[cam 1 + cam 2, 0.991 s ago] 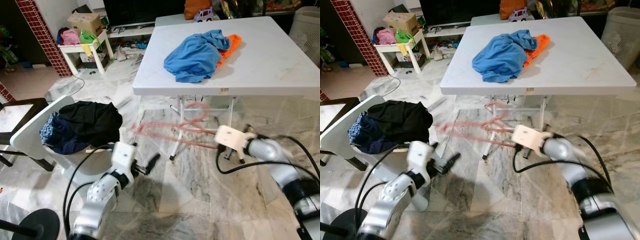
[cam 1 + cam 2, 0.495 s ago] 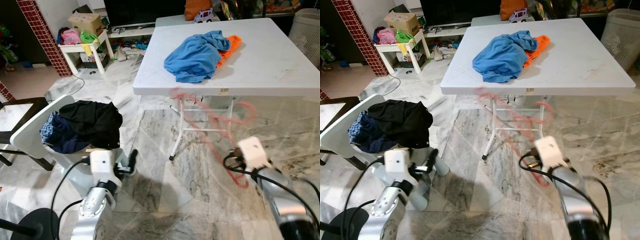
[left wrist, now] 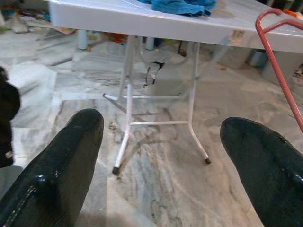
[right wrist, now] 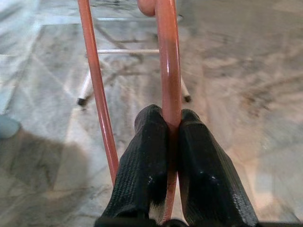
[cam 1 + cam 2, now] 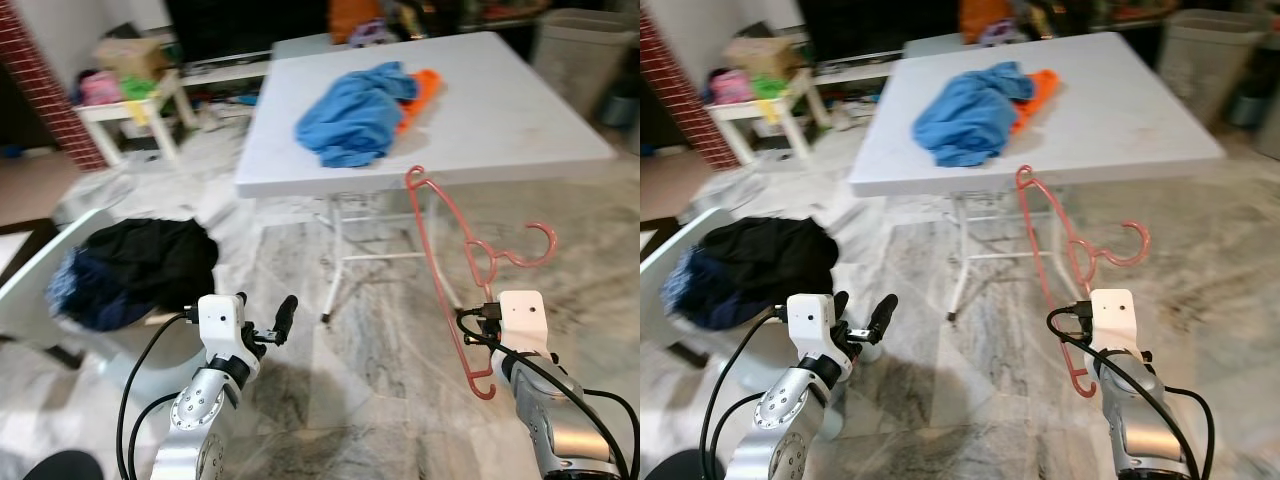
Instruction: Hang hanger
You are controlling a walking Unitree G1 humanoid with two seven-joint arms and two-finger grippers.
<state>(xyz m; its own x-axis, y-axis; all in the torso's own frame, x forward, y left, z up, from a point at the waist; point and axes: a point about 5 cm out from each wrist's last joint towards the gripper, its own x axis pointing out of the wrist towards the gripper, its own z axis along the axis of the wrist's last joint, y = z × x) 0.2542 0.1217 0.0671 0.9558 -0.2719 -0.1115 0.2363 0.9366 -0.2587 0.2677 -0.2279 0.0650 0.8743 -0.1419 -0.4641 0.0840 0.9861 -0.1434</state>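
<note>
Gripping pink hanger (image 5: 450,270) upright, right gripper (image 4: 170,124), hook rightward

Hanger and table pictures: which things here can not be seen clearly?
- Pink hanger: right wrist view cuts its hook at the top edge; right gripper covers part of a bar.
- Orange cloth on the white table: mostly under the blue garment.
- Dark clothes: blurred, pieces uncountable.
</note>
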